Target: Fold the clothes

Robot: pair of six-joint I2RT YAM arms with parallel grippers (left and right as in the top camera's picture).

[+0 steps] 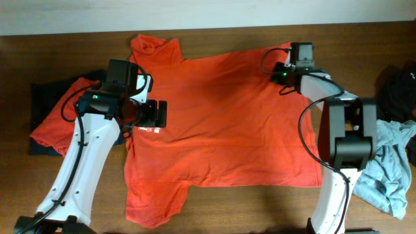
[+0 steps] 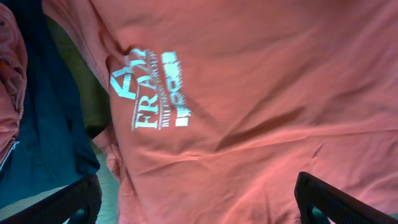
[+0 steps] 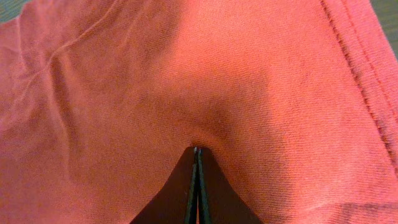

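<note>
A red-orange T-shirt [image 1: 227,123] lies spread flat across the wooden table, with a small white print [image 2: 152,93] near its left edge. My left gripper [image 1: 160,114] hovers over that left edge beside the print. It is open, and the wrist view shows the left gripper [image 2: 199,205] with shirt fabric under the wide gap and both black fingers [image 2: 336,199] apart. My right gripper [image 1: 284,73] is at the shirt's far right corner. In its wrist view the right gripper [image 3: 197,149] is shut, its tips pinching a pucker of the shirt [image 3: 186,81].
At the left edge a second red-orange garment [image 1: 58,123] lies on a navy one [image 1: 44,91]. At the right, a grey-blue garment [image 1: 390,169] is crumpled beside the right arm's base, and a black one [image 1: 398,88] lies behind it.
</note>
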